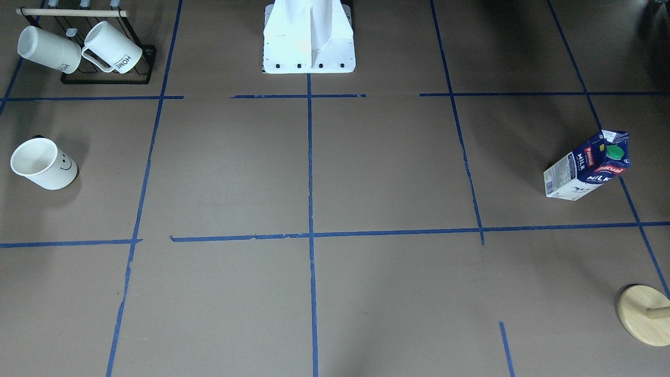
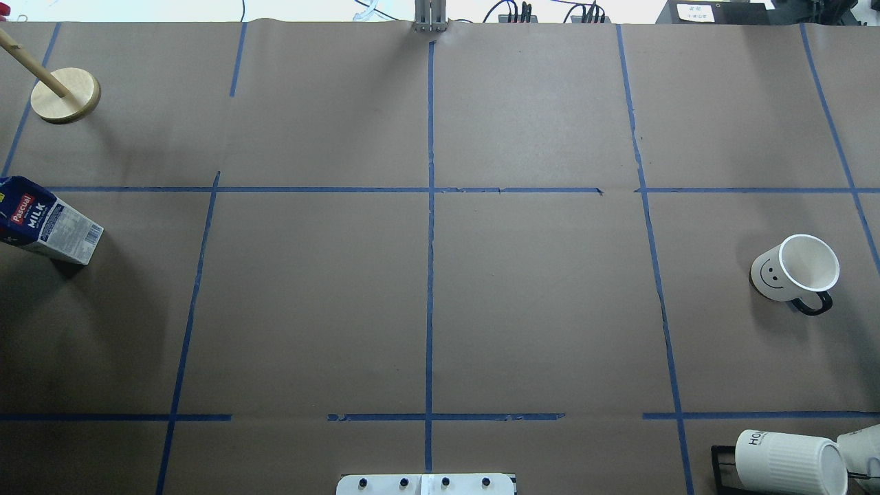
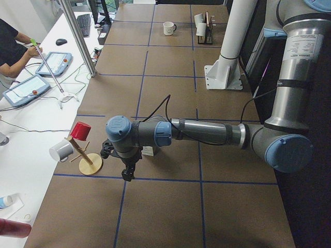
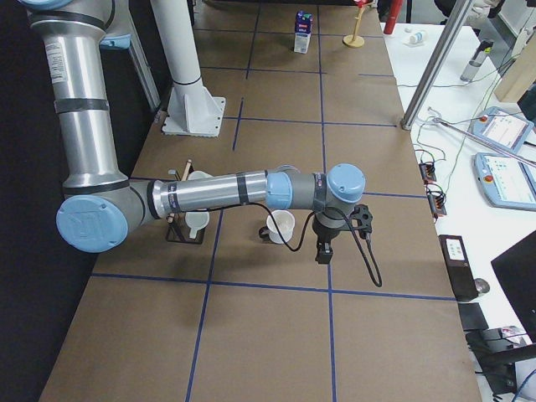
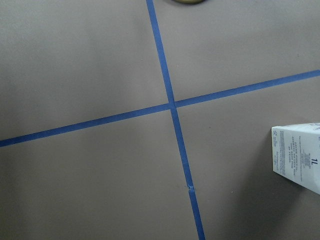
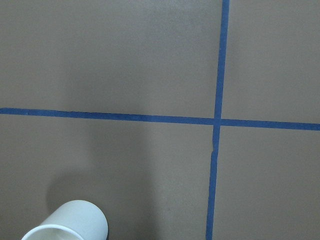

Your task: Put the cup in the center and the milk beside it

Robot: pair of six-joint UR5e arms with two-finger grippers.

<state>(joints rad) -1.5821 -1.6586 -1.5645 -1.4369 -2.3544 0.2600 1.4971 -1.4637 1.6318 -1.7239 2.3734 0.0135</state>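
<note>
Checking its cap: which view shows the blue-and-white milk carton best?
Exterior front-facing: the dark blue and white gable-top milk carton shows, green cap included. Overhead crops it, exterior right shows it tiny, exterior left mostly hides it, left wrist only a corner.

Silver-and-blue left arm [image 3: 201,133]: upper link vertical, elbow bent, forearm stretched level out over the table, blue-capped wrist turned down. Black two-finger left gripper [image 3: 127,173] hangs pointing straight down, above the surface; finger spacing unreadable from the side view. Silver-and-blue right arm [image 4: 218,194]: same pose mirrored, with vertical upper link and level forearm. Black two-finger right gripper [image 4: 323,249] points straight down, finger spacing likewise unreadable.
</note>
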